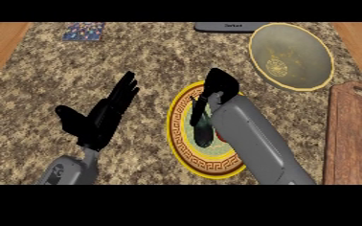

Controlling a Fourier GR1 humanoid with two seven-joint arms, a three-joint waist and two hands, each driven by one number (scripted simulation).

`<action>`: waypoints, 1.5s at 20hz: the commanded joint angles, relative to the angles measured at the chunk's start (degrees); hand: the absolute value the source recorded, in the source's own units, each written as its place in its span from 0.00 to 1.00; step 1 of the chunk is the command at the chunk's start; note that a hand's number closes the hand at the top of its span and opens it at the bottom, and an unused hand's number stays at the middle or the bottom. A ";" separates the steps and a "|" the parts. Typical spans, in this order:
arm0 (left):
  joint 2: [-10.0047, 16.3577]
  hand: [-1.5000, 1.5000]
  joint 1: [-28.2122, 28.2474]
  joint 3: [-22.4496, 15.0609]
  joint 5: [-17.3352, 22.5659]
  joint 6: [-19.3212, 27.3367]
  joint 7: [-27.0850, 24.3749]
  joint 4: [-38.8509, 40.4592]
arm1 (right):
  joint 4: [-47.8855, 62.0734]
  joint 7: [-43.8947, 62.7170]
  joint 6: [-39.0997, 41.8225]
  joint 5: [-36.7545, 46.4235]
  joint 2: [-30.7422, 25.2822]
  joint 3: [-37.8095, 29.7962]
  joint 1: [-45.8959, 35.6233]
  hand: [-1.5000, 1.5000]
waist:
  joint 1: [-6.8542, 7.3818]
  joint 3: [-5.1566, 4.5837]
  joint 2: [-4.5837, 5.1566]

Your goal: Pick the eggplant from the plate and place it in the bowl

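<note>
A dark eggplant (203, 130) lies on a plate (185, 149) with a yellow patterned rim, low in the middle of the head view. My right hand (220, 86) hangs over the plate's upper part with its fingers curled down round the eggplant's upper end. The right forearm covers the plate's right side. An olive bowl (291, 56) with a yellow rim stands at the upper right, apart from the hand. My left hand (106, 112) rests open at the left, fingers up, holding nothing.
A wooden board (344, 134) runs along the right edge. A dark flat object (225, 27) lies at the counter's far edge, and a small colourful square (84, 31) sits at the far left. Wooden borders show at both upper corners.
</note>
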 commanded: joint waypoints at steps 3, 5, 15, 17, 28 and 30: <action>-0.77 0.50 1.29 -0.28 -0.61 0.78 0.25 -1.28 | 5.81 13.92 4.04 -3.93 1.00 -0.88 -5.33 0.00 | 0.22 0.06 -0.05; 0.06 0.50 -0.42 0.40 -0.12 -0.60 1.04 -1.08 | 7.01 13.92 3.88 -4.02 1.00 0.76 -3.91 0.00 | -0.18 0.08 0.03; 0.63 0.50 0.37 3.08 -0.07 -1.90 -0.41 1.00 | 8.11 13.93 -0.54 -7.43 1.00 7.04 -3.72 0.00 | -0.71 0.09 -0.07; -0.40 0.50 2.32 0.93 -1.22 -0.98 0.33 -1.63 | 8.40 13.51 -3.41 -7.39 1.00 8.35 -2.42 0.00 | -0.15 0.15 0.07; -1.09 0.50 1.62 1.74 -2.38 -1.74 -0.23 -0.03 | 10.01 13.95 -5.73 -8.93 1.00 11.64 -3.31 0.00 | -0.55 0.10 0.04; -0.49 0.50 3.08 1.61 -2.40 -1.33 1.37 -2.82 | 10.56 12.60 -8.06 -7.24 1.00 12.59 -0.87 0.00 | -0.21 0.17 0.10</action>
